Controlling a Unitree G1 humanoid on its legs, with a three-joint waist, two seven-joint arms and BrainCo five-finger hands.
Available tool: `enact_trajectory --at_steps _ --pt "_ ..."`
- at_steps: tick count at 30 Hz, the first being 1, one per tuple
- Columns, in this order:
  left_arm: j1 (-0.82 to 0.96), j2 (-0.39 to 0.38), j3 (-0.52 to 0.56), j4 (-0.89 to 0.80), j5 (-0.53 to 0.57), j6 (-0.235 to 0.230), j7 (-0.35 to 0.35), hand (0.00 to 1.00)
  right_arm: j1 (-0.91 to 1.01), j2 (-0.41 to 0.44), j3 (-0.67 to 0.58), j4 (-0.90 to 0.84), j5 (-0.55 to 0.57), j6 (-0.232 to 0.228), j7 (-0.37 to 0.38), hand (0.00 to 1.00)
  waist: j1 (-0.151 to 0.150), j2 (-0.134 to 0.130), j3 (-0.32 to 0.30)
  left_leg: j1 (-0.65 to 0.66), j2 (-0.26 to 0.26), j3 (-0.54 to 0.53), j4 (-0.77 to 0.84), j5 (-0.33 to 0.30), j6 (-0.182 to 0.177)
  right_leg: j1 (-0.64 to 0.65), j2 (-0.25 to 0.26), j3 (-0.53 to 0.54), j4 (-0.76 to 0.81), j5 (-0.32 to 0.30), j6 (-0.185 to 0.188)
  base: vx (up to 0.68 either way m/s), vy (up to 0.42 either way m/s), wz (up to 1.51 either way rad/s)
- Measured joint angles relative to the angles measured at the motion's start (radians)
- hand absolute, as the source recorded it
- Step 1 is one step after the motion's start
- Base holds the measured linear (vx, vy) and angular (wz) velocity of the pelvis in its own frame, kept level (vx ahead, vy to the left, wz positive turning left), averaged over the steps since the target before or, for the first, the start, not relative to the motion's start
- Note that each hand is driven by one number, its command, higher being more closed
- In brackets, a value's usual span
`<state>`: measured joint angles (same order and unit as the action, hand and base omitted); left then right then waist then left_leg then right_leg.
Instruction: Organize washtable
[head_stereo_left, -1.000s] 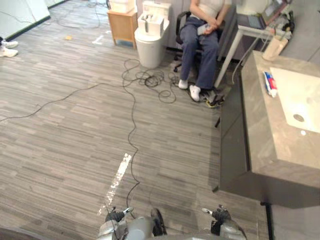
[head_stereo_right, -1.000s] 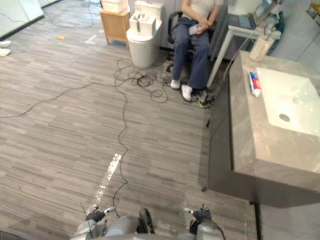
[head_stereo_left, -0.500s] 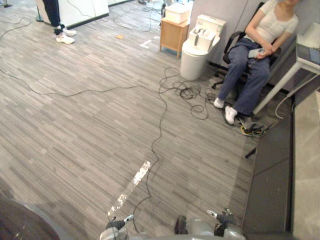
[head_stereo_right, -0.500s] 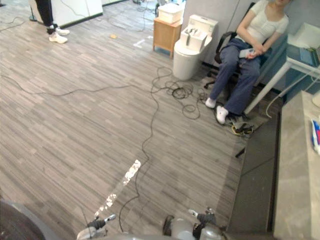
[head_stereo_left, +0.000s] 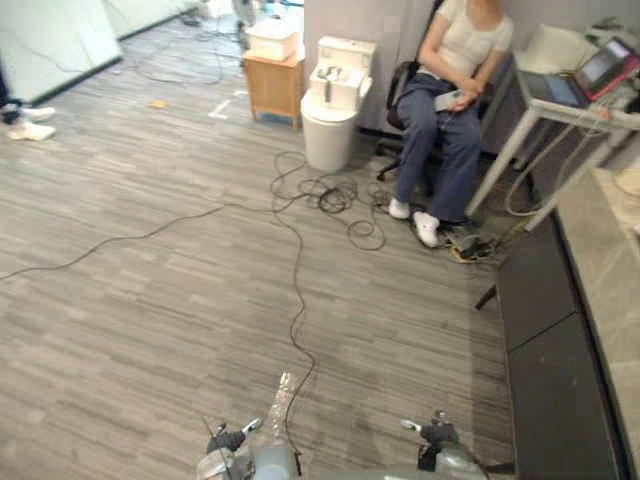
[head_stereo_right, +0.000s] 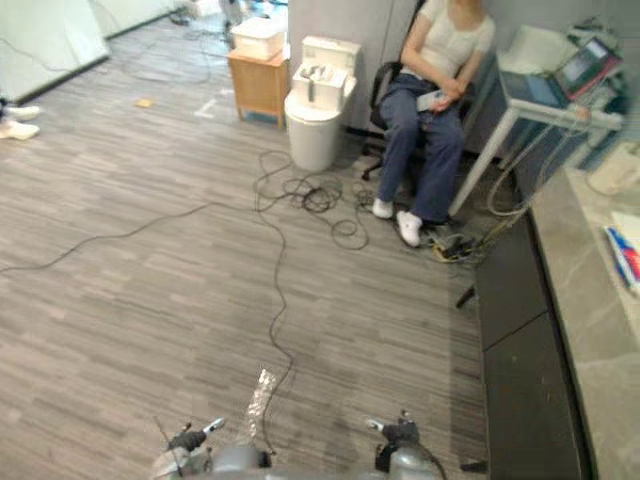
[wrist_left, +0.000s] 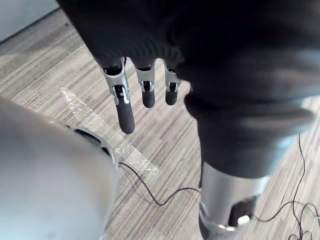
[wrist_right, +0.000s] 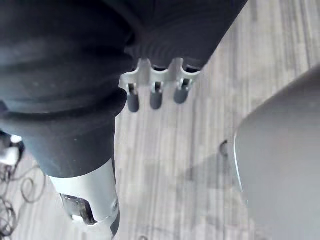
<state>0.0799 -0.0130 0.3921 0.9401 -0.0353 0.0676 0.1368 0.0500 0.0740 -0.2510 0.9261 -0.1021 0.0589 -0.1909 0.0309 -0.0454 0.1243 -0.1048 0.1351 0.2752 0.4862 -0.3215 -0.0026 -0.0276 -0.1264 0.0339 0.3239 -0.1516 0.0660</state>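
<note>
— Looking for the counter (head_stereo_right: 590, 300): where is it?
— Along the robot's right side, a grey stone top over a dark front. The wood-look floor (head_stereo_right: 150, 270) spreads out to the left of it.
— Anything on it?
— A white tube (head_stereo_right: 625, 255) with red and blue marks lies flat on the top, toward the far end.
— And the hands?
— The left hand (wrist_left: 125, 112) hangs over the floor, fingers straight, holding nothing. The right hand (wrist_right: 155, 100) likewise, fingers loose and empty.
— Who's about?
— A person (head_stereo_right: 435, 90) sits on a chair past the counter's far end, beside a white toilet (head_stereo_right: 318, 110) and a small wooden cabinet (head_stereo_right: 258, 80).
</note>
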Motion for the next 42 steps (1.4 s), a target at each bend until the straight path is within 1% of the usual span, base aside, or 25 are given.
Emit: enact_trajectory --at_steps 1,2,4,5,6,10,11,13,14,15,16,18,20,22,24,26,28,29,32,33,34,38,39,40,42 --pt "-0.001 0.002 -0.002 0.005 0.0 0.001 0.0 0.0 -0.001 0.0 0.002 0.0 -0.011 0.0 0.0 0.0 0.013 -0.001 0.0 0.041 0.007 0.058 -0.021 -0.007 0.008 -0.047 -0.003 -0.003 0.095 0.011 0.007 0.16 0.196 -1.18" --pt "0.0 0.005 -0.006 0.005 0.0 0.002 0.0 0.0 -0.003 0.0 0.003 0.0 -0.015 0.0 0.0 0.0 0.01 -0.004 -0.001 0.062 0.007 0.082 -0.037 -0.007 0.01 -0.077 -0.009 -0.01 0.145 0.014 0.014 0.19 0.161 -1.1" --pt "-0.001 0.011 -0.011 0.028 -0.001 0.006 -0.001 0.0 -0.005 0.0 -0.005 -0.008 -0.02 -0.001 0.0 0.0 0.004 -0.002 -0.001 0.125 0.008 0.129 -0.078 -0.005 0.014 -0.129 -0.035 -0.11 0.266 0.003 0.013 0.18 0.093 -0.71" --pt "-0.001 0.014 -0.015 0.037 -0.001 0.007 -0.001 0.0 -0.008 -0.002 -0.009 -0.008 -0.025 -0.001 0.0 0.0 -0.001 0.004 0.0 0.17 0.017 0.158 -0.107 -0.005 0.014 -0.136 -0.041 -0.206 0.304 -0.024 0.002 0.18 0.038 -0.54" --pt "-0.001 0.019 -0.028 0.049 -0.002 0.01 -0.001 0.0 -0.013 -0.002 -0.01 -0.008 -0.026 -0.001 0.001 0.0 -0.013 0.009 -0.001 0.202 0.026 0.173 -0.134 -0.004 0.012 -0.136 -0.041 -0.294 0.302 -0.05 -0.013 0.19 0.019 -0.45" --pt "-0.014 0.024 -0.06 0.082 0.001 0.012 -0.002 0.0 -0.027 -0.007 -0.036 -0.008 -0.026 0.0 0.003 0.0 -0.019 0.029 0.0 0.266 0.043 0.232 -0.202 0.012 -0.016 -0.193 -0.02 -0.421 0.18 -0.055 -0.033 0.21 -0.071 -0.48" --pt "-0.016 0.027 -0.077 0.089 0.001 0.012 -0.002 0.0 -0.033 -0.01 -0.049 -0.008 -0.027 0.0 0.004 0.0 -0.02 0.035 0.004 0.293 0.048 0.246 -0.228 0.02 -0.03 -0.215 -0.011 -0.446 0.124 -0.031 -0.058 0.25 -0.159 -0.43" --pt "-0.013 0.034 -0.081 0.09 0.008 0.012 -0.004 0.0 -0.025 -0.009 -0.05 -0.003 -0.028 0.007 0.016 0.0 -0.018 0.011 -0.002 0.342 0.025 0.242 -0.262 0.038 -0.064 -0.212 -0.002 -0.448 -0.03 0.148 -0.12 0.27 -0.206 -0.32" --pt "-0.017 0.037 -0.078 0.097 0.009 0.011 -0.005 0.0 -0.019 -0.007 -0.055 0.002 -0.028 0.008 0.021 0.0 -0.019 -0.002 0.0 0.377 0.009 0.224 -0.282 0.033 -0.088 -0.201 -0.01 -0.434 -0.037 0.203 -0.143 0.27 -0.223 -0.38" --pt "-0.019 0.019 -0.08 0.106 0.01 0.011 -0.007 0.0 -0.029 -0.032 -0.056 -0.001 -0.028 0.007 0.02 0.0 -0.018 0.049 -0.002 0.406 0.046 0.201 -0.304 0.047 -0.117 -0.201 0.032 -0.437 -0.009 0.19 -0.149 0.32 -0.283 -0.36" --pt "-0.02 -0.005 -0.084 0.107 0.011 0.01 -0.008 0.0 -0.026 -0.039 -0.068 -0.001 -0.028 0.008 0.02 0.0 -0.035 0.06 -0.002 0.415 0.057 0.186 -0.305 0.066 -0.141 -0.193 0.049 -0.432 -0.015 0.143 -0.143 0.24 -0.217 -0.38" --pt "-0.017 -0.013 -0.084 0.099 0.022 0.01 -0.011 0.0 -0.025 -0.046 -0.088 -0.004 -0.028 0.009 0.02 0.0 -0.043 0.08 -0.002 0.406 0.098 0.161 -0.242 0.073 -0.149 -0.179 0.089 -0.43 -0.022 0.102 -0.142 0.21 -0.238 -0.2" --pt "-0.012 -0.016 -0.08 0.083 0.03 0.014 -0.023 0.0 -0.006 -0.046 -0.094 -0.002 -0.028 0.012 0.019 0.0 -0.044 0.077 -0.001 0.356 0.151 0.097 -0.078 0.096 -0.146 -0.127 0.126 -0.427 -0.055 0.081 -0.142 0.2 -0.275 -0.16" --pt "0.002 -0.008 -0.067 0.048 0.03 0.011 -0.026 0.0 0.003 -0.047 -0.089 -0.002 -0.027 0.013 0.018 0.0 -0.042 0.074 0.002 0.228 0.2 -0.004 0.228 0.143 -0.144 -0.072 0.162 -0.404 -0.089 0.063 -0.163 0.14 -0.175 -0.28" --pt "0.008 -0.018 -0.046 0.029 0.026 0.009 -0.026 0.0 -0.005 -0.052 -0.082 -0.002 -0.027 0.014 0.018 0.0 -0.038 0.079 0.011 0.147 0.21 -0.009 0.376 0.128 -0.135 -0.033 0.187 -0.369 -0.117 0.058 -0.169 0.13 -0.096 -0.41" --pt "0.011 -0.023 -0.046 0.01 0.019 0.007 -0.026 0.0 -0.004 -0.053 -0.083 0.004 -0.026 0.017 0.018 0.0 -0.023 0.076 0.015 0.087 0.198 0.022 0.407 0.108 -0.115 0.006 0.194 -0.332 -0.139 0.058 -0.169 0.13 -0.02 -0.56" --pt "0.014 -0.024 -0.047 -0.008 0.008 0.002 -0.026 0.0 -0.002 -0.054 -0.082 0.011 -0.026 0.027 0.018 0.0 -0.012 0.072 0.017 0.044 0.179 0.047 0.328 0.089 -0.082 0.039 0.193 -0.302 -0.162 0.057 -0.162 0.12 0.023 -0.52" --pt "0.016 -0.035 -0.047 -0.015 0.007 -0.001 -0.026 0.0 -0.004 -0.054 -0.08 0.011 -0.026 0.028 0.018 0.0 -0.011 0.072 0.017 0.024 0.151 0.038 0.219 0.083 -0.072 0.055 0.193 -0.274 -0.17 0.053 -0.154 0.11 0.069 -0.52" --pt "0.021 -0.044 -0.042 -0.028 0.007 -0.002 -0.023 0.0 -0.003 -0.058 -0.062 0.01 -0.026 0.026 0.018 0.0 0.003 0.074 0.015 0.002 0.058 -0.096 -0.098 0.104 -0.063 0.059 0.193 -0.196 -0.169 0.048 -0.143 0.16 0.145 -0.93" --pt "0.021 -0.044 -0.034 -0.027 0.008 -0.001 -0.022 0.0 0.008 -0.059 -0.061 0.01 -0.026 0.026 0.017 0.0 0.013 0.073 0.009 0.012 0.031 -0.134 -0.118 0.139 -0.046 0.059 0.192 -0.162 -0.167 0.041 -0.128 0.27 0.264 -1.29" --pt "0.023 -0.04 -0.026 -0.024 0.008 0.0 -0.021 0.0 0.015 -0.055 -0.06 0.01 -0.026 0.027 0.017 0.0 0.014 0.076 -0.001 0.034 0.024 -0.109 -0.133 0.153 -0.034 0.056 0.185 -0.135 -0.156 0.034 -0.113 0.25 0.236 -0.99" --pt "0.023 -0.021 -0.031 -0.008 0.009 0.001 -0.022 0.0 0.041 -0.042 -0.06 0.009 -0.027 0.026 0.018 0.0 0.011 0.048 -0.025 0.055 0.006 -0.013 -0.158 0.134 -0.01 0.01 0.143 -0.1 -0.089 0.009 -0.07 0.22 0.16 -0.59" --pt "0.015 -0.015 -0.037 0.003 0.008 0.002 -0.02 0.0 0.045 -0.034 -0.06 0.004 -0.026 0.026 0.018 0.0 0.012 0.033 -0.031 0.082 -0.007 0.009 -0.181 0.127 0.001 -0.008 0.126 -0.101 -0.036 -0.009 -0.052 0.18 0.118 -0.39" --pt "0.01 -0.015 -0.042 0.014 0.008 0.002 -0.021 0.0 0.047 -0.036 -0.061 -0.008 -0.027 0.025 0.02 0.0 0.012 0.036 -0.029 0.122 -0.014 0.031 -0.204 0.114 0.0 -0.041 0.115 -0.105 0.061 -0.023 -0.03 0.18 0.118 -0.43" --pt "0.006 -0.012 -0.062 0.026 0.008 0.004 -0.022 0.0 0.044 -0.042 -0.061 -0.022 -0.027 0.018 0.02 0.0 0.009 0.05 -0.016 0.174 -0.009 0.056 -0.208 0.086 0.002 -0.114 0.094 -0.145 0.26 -0.024 -0.026 0.11 0.073 -0.39"
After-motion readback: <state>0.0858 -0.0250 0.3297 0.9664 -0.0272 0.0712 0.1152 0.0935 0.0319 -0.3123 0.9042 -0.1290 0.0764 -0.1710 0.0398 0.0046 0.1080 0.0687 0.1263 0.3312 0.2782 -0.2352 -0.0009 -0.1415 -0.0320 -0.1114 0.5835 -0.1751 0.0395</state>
